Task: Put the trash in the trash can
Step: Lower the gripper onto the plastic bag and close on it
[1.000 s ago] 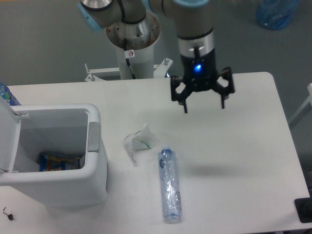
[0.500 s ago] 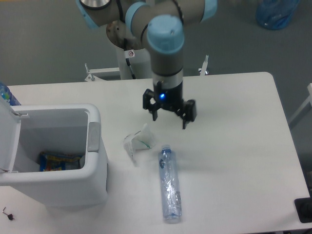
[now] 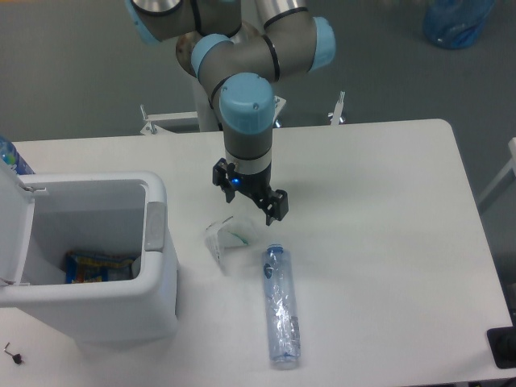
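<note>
The gripper [image 3: 247, 200] hung above the table [image 3: 387, 242] with its fingers spread. The wrapper [image 3: 226, 238] lay just below and slightly left of it. The bottle [image 3: 280, 308] lay below and slightly right of it. The open bin [image 3: 97, 258] stood well to its left, holding a coloured packet [image 3: 98, 267].

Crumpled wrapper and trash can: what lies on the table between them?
Nothing: in the fixed camera view, only bare white table separates the crumpled wrapper from the trash can.
</note>
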{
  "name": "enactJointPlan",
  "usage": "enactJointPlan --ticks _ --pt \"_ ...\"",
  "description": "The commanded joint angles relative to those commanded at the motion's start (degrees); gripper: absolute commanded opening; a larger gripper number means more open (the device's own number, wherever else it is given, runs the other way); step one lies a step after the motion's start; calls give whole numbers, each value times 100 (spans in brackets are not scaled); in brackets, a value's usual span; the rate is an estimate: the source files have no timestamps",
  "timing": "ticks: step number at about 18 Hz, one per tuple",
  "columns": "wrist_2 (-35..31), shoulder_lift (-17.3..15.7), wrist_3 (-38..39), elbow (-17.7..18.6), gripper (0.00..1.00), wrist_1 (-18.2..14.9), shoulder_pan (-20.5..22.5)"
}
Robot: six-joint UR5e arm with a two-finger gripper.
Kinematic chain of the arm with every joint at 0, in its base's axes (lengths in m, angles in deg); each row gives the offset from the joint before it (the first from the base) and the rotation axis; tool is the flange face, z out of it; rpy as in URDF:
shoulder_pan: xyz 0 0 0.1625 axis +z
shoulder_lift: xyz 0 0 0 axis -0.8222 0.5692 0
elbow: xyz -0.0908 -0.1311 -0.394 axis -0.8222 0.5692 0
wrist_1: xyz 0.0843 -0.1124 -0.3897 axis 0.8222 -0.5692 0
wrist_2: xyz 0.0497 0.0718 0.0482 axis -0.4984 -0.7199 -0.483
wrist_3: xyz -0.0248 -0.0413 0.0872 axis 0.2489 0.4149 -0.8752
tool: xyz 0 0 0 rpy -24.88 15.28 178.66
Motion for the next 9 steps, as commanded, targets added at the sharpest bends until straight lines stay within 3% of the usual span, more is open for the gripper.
enactJointPlan --ticks 2,4,9 --pt "0 9 0 -9 100 0 0" --pt "0 9 44 -9 90 -9 0" --pt "-17 36 79 -44 24 -26 0"
